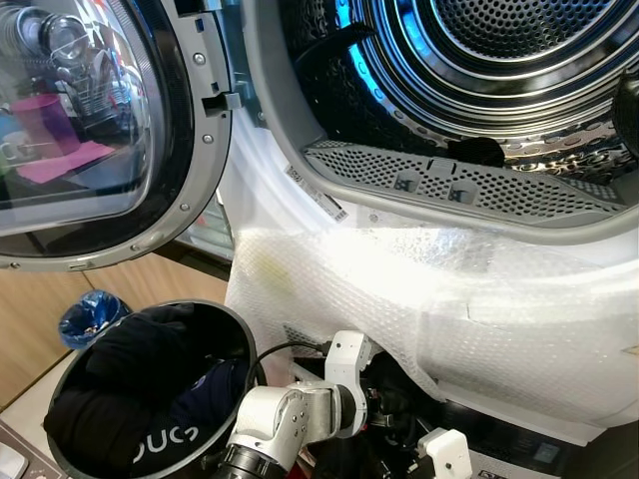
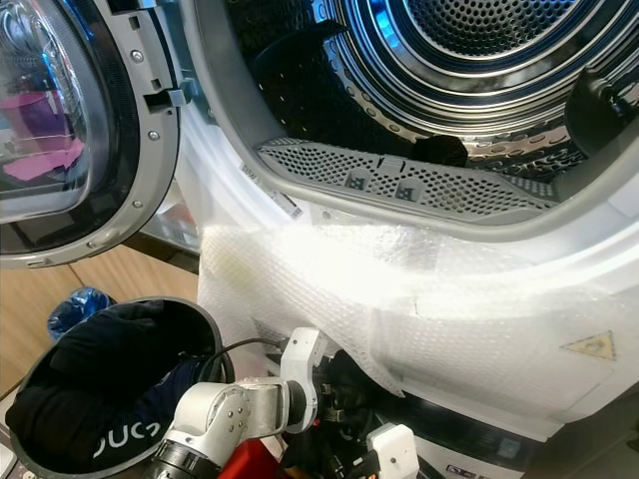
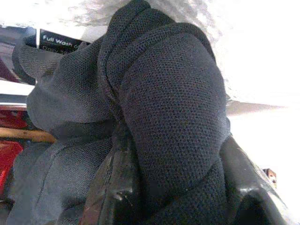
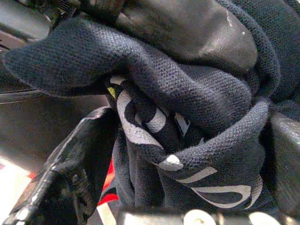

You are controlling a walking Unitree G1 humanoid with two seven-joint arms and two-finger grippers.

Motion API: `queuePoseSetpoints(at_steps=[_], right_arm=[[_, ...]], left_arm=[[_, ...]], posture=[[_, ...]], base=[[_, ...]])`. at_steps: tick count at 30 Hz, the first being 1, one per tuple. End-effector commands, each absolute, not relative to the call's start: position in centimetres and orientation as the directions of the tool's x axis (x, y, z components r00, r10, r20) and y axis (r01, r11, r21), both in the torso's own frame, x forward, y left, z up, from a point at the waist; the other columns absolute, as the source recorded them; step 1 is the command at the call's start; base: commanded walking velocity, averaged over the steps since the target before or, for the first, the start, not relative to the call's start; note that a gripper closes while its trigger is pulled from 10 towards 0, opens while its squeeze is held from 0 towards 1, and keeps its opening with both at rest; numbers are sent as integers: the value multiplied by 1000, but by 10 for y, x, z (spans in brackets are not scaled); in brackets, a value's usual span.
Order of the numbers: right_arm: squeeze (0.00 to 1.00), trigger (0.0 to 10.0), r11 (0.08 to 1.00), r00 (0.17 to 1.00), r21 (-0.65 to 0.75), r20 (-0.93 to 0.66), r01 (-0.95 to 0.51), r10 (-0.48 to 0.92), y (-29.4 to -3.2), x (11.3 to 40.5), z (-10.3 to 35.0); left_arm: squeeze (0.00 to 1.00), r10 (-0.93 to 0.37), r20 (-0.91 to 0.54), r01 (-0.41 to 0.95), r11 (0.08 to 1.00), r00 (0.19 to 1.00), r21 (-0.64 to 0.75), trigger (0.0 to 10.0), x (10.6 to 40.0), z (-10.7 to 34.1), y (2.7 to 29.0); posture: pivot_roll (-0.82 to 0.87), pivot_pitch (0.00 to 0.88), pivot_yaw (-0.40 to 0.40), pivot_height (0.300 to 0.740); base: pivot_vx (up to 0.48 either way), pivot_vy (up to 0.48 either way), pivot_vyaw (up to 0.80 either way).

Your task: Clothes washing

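Gripping dark garment (image 3: 159, 117): left claw (image 3: 178, 187) clamped, right claw (image 4: 187, 140) open around it; fingertips buried in cloth, garment shape unclear.

The open door (image 1: 90, 130) hangs left of the drum (image 1: 469, 70); below the door, a basket (image 1: 75, 384) holds clothes (image 1: 140, 389).

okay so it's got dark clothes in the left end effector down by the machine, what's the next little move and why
Probably close the right end effector on the cloth. The left end effector clamps a fold of dark garment and the right end effector is open around it; both sit low, below the bubble wrap on the machine front. The door is swung wide open, and the basket beside holds more clothes.
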State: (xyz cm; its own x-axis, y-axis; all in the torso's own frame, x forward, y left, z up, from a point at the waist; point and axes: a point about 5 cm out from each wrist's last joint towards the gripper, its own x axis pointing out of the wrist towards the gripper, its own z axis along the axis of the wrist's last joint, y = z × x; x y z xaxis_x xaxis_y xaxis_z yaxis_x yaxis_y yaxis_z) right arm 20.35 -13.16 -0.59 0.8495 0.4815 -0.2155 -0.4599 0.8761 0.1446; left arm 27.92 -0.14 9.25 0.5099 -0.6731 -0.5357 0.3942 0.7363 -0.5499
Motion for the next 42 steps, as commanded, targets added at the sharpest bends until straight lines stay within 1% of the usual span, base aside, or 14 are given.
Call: queuePoseSetpoints(at_steps=[1, 4, 5, 7, 12, 17, 22, 24, 28, 29, 30, 31, 32, 42], right_arm=[[0, 10000, 841, 811, 173, -224, -512, 540, -112, 201, -8], [0, 10000, 829, 790, 200, -252, -522, 559, -111, 199, -11], [0, 10000, 829, 790, 200, -252, -522, 559, -111, 199, -11], [0, 10000, 821, 778, 201, -265, -534, 570, -110, 199, -12], [0, 10000, 817, 768, 195, -279, -543, 577, -111, 198, -14], [0, 10000, 810, 751, 190, -305, -555, 586, -115, 194, -18], [0, 10000, 831, 776, 192, -297, -522, 556, -114, 198, -18], [0, 10000, 850, 800, 210, -289, -482, 525, -111, 201, -17], [0, 10000, 871, 821, 218, -296, -440, 489, -110, 204, -19], [0, 9373, 868, 818, 225, -294, -443, 494, -109, 204, -19], [0, 1686, 870, 823, 227, -290, -437, 489, -109, 204, -19], [0, 1686, 870, 823, 227, -290, -437, 489, -109, 204, -19], [0, 0, 871, 827, 242, -284, -428, 486, -109, 204, -19], [0, 0, 880, 844, 255, -270, -402, 464, -111, 204, -20]], left_arm=[[0, -797, -413, 458, 595, 441, -660, 0, 267, 119, -50], [0, -825, -362, 463, 549, 434, -696, 0, 265, 129, -59], [0, -825, -362, 463, 549, 434, -696, 0, 265, 129, -59], [0, -849, -329, 478, 509, 413, -716, 0, 262, 137, -65], [0, -891, -262, 502, 430, 372, -750, 0, 256, 151, -71], [0, -909, -220, 515, 386, 355, -765, 0, 254, 158, -74], [0, -920, -204, 517, 360, 335, -777, 0, 252, 162, -76], [0, -924, -203, 509, 351, 324, -786, 0, 250, 162, -76], [0, -928, -195, 494, 338, 318, -801, 0, 250, 164, -76], [0, -929, -191, 494, 334, 317, -803, 0, 250, 165, -76], [0, -930, -188, 493, 330, 316, -805, 0, 249, 166, -76], [0, -930, -188, 493, 330, 316, -805, 0, 249, 166, -76], [0, -932, -183, 493, 324, 313, -808, 0, 249, 167, -77], [0, -938, -174, 486, 308, 301, -818, 0, 248, 170, -76]], posture=[[-51, 28, 102, 740], [-52, 30, 102, 740], [-52, 30, 102, 740], [-53, 31, 103, 740], [-53, 30, 103, 740], [-53, 27, 105, 740], [-54, 25, 106, 740], [-54, 25, 106, 740], [-51, 24, 106, 740], [-51, 24, 106, 740], [-49, 24, 107, 740], [-49, 24, 107, 740], [-49, 24, 107, 740], [-42, 22, 107, 740]], base=[[0, 0, 0], [0, 0, 0], [0, 0, 0], [0, 0, 0], [0, 0, 0], [0, 0, 0], [0, 0, 0], [0, 0, 0], [0, 0, 0], [0, 0, 0], [0, 0, 0], [0, 0, 0], [0, 0, 0], [0, 0, 0]])
